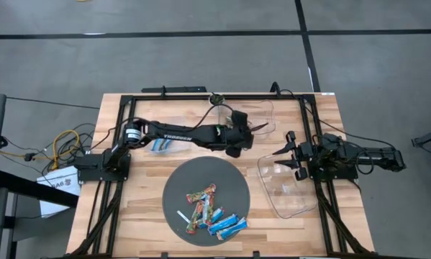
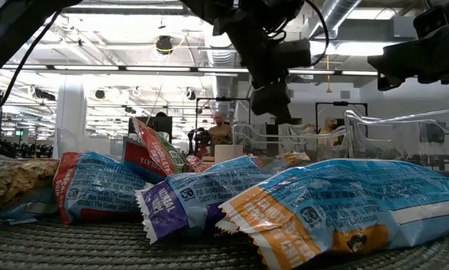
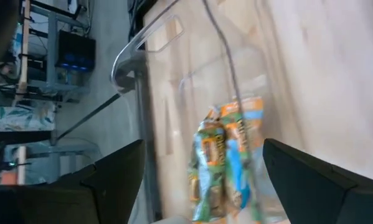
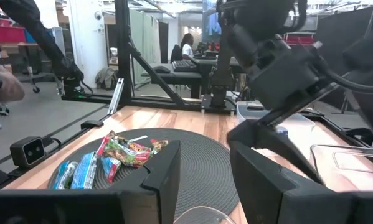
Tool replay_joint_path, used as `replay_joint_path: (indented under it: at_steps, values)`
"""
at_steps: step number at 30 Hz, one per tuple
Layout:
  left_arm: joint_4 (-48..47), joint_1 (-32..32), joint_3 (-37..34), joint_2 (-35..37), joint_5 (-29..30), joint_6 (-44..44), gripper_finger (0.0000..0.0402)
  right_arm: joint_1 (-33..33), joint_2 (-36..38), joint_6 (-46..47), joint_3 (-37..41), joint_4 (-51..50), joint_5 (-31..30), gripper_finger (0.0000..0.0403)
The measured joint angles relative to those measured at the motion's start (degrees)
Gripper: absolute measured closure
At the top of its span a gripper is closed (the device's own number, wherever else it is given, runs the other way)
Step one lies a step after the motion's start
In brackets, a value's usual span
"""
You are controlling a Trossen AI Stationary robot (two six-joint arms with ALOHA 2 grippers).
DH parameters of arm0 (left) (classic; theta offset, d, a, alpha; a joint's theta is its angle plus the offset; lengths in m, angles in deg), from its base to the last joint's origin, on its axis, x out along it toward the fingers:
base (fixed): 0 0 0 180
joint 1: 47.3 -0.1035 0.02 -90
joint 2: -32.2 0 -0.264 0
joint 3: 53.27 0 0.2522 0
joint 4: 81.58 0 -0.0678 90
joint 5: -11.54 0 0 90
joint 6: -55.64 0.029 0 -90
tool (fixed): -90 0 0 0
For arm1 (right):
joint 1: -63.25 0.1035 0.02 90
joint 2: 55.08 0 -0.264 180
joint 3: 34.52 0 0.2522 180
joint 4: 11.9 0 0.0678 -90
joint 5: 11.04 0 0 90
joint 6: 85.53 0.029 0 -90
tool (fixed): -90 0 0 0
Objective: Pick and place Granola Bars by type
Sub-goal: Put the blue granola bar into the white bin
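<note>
On the wooden counter (image 1: pixel 136 216), toward its far left, a clear bin (image 1: pixel 173 133) sits under the left arm with blue-wrapped bars (image 1: pixel 160 145) showing in it. The left arm reaches across to the far middle, where the left gripper (image 1: pixel 243 130) hangs over a second clear bin (image 1: pixel 267 115); its jaws stand wide apart and empty. Through the left wrist view, two green-and-orange bars (image 3: pixel 226 158) lie in the bin below.

Nearer the front, a round dark mat (image 1: pixel 229 180) carries the remaining bars (image 1: pixel 209 212): multicoloured ones in the middle, blue ones at the front right edge, and a thin white stick (image 1: pixel 183 216) to their left.

To the right, a third clear bin (image 1: pixel 291 188) sits beside the mat. The right gripper (image 1: pixel 278 158) hovers above its far edge, jaws partly apart, holding nothing.
</note>
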Motion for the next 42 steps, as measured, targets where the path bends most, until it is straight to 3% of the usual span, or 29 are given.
replay_joint_path:
  at_steps: [2, 8, 17, 23, 33, 42]
  values:
    - [-0.03, 0.4, -0.07, 0.02, -1.26, -2.37, 0.0086, -0.01, 0.01, 0.0, 0.0, -0.01, 0.0, 0.0268]
    - [3.88, 1.1, -6.63, 2.81, -13.92, -4.86, 0.0086, 0.01, -0.02, 0.0, 0.0, 0.0, 0.0, 0.027]
    - [20.45, 2.74, -27.76, 12.31, -10.54, -4.87, 0.0086, 0.01, -0.02, 0.0, -0.02, 0.02, 0.0, 0.027]
    - [27.37, 3.07, -36.62, 16.26, -11.03, -9.93, 0.0086, 0.0, 0.0, 0.0, -0.01, 0.02, 0.0, 0.0269]
    - [28.26, 5.99, -44.63, 21.11, -11.12, -17.03, 0.0086, 0.01, -0.02, 0.0, -0.02, 0.02, 0.0, 0.0269]
    - [27.37, 9.38, -45.68, 21.31, -11.06, -24.12, 0.0086, 0.0, 0.01, 0.0, -0.02, 0.02, 0.0, 0.0268]
